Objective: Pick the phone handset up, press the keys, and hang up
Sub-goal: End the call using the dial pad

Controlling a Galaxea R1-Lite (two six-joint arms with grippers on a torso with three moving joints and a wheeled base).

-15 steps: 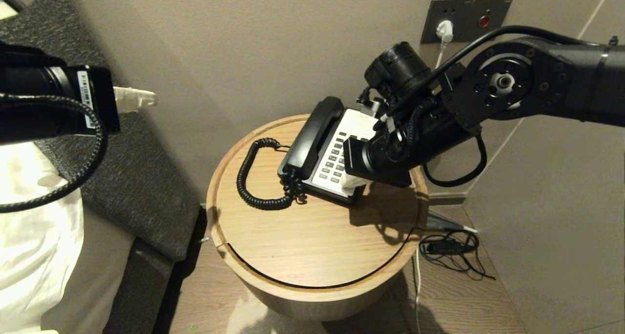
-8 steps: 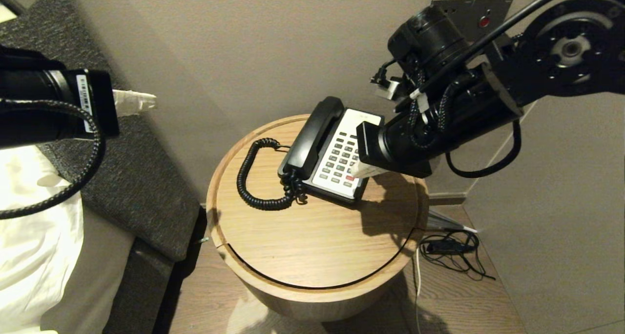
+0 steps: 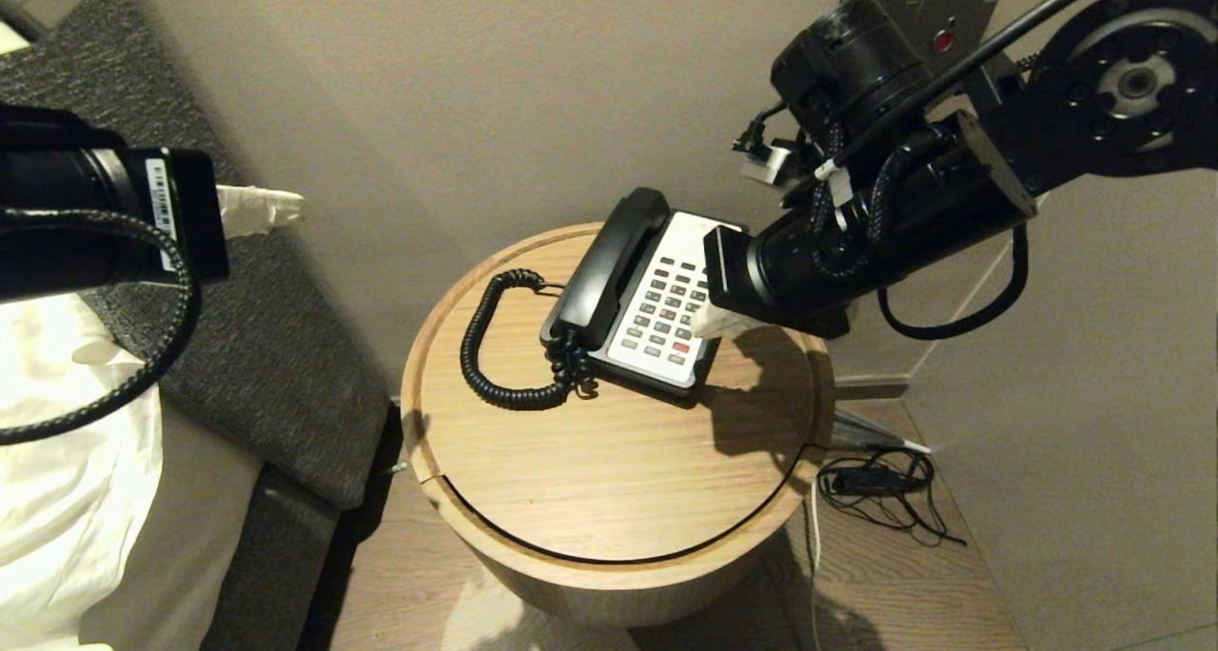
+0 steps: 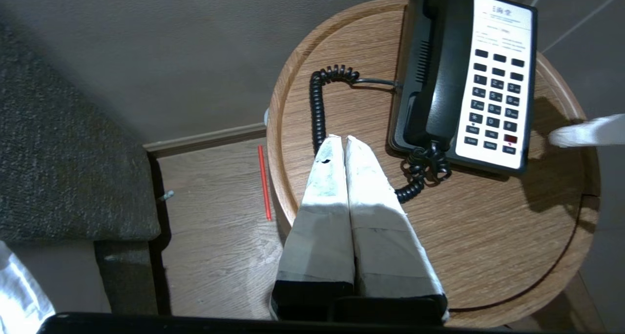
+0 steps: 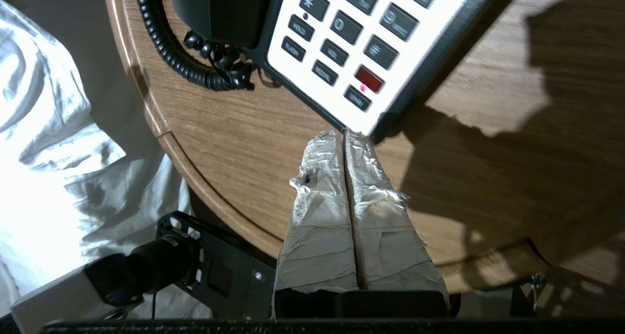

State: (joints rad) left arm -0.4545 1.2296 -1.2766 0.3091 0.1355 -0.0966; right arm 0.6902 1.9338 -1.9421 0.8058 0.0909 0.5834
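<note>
The phone handset [image 3: 609, 263] lies in its cradle on the left side of the black phone, its coiled cord [image 3: 490, 346] looping over the round wooden table [image 3: 609, 480]. The handset also shows in the left wrist view [image 4: 447, 70]. The keys [image 3: 666, 308] sit in the white faceplate, with the red button [image 3: 680, 347] near the front; both show in the right wrist view [image 5: 371, 51]. My right gripper [image 3: 699, 325] is shut and empty, raised above the phone's front right corner; its tips [image 5: 343, 135] are shut together. My left gripper [image 3: 290, 199] is shut and empty, far left of the table; its tips [image 4: 342, 141] are shut together.
A wall socket plate [image 3: 952, 23] is behind the right arm. Loose black cables [image 3: 880, 489] lie on the floor right of the table. A grey cushioned bed edge [image 3: 257, 346] and white bedding [image 3: 67, 499] stand at the left. A red stick [image 4: 264, 182] lies on the floor.
My right gripper has lifted almost straight up off the keypad, uncovering the lower keys and red button. The left arm has barely moved.
</note>
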